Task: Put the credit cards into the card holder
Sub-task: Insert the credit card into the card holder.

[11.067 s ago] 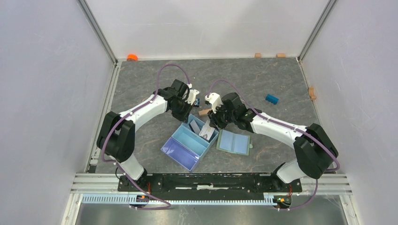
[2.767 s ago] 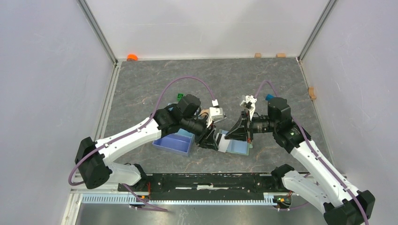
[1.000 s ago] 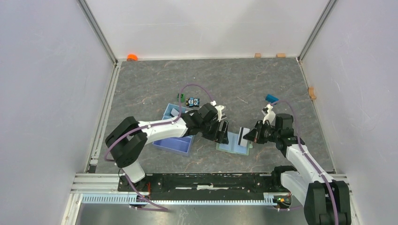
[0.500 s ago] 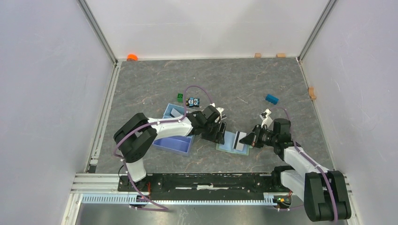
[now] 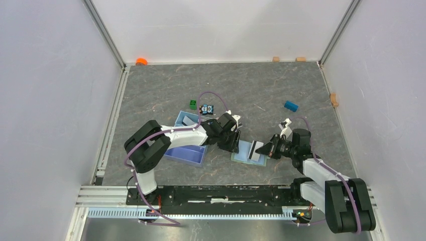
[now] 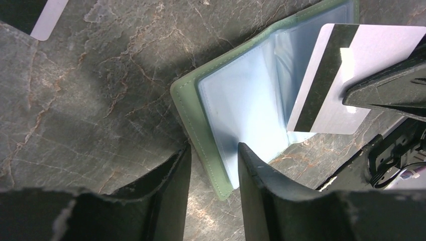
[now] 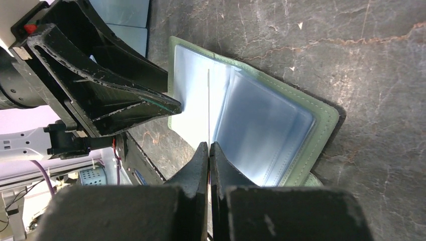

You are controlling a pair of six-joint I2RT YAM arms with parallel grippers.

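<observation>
**Entry: card insertion under way, one card poised at the open holder**

- **Card holder** (image 5: 244,153): sage-green. It lies open and flat on the table between the two arms, with its pale blue pockets facing up.
- **Striped credit card** (image 6: 335,70): whitish with a dark stripe. It is held tilted over the holder's pocket leaves, one corner low near the centre fold. It appears not yet inside any slot.
- **Right gripper** (image 7: 208,148): fingers pinched together on the striped credit card. This view shows the card edge-on, aimed at the pockets.
- **Left gripper** (image 6: 213,152): jaws apart and holding nothing. They straddle the holder's green border at one corner, one finger over bare table and the other over the pocket leaf. Whether either finger presses down cannot be told.
- **Second card** (image 5: 187,120): lies on the bare table, just beside the left arm and apart from the holder.

**Step in hand (judged):** lining up the first card with a pocket mouth, with nothing filed so far.

**Next move calls for:**
- Lower the card's leading edge to a slot lip at a shallow angle and slide it along the leaf.
- Have the left fingers pin the holder so it does not skid.
- Release only once the card is seated.
- Fetch the second card afterwards.
</observation>
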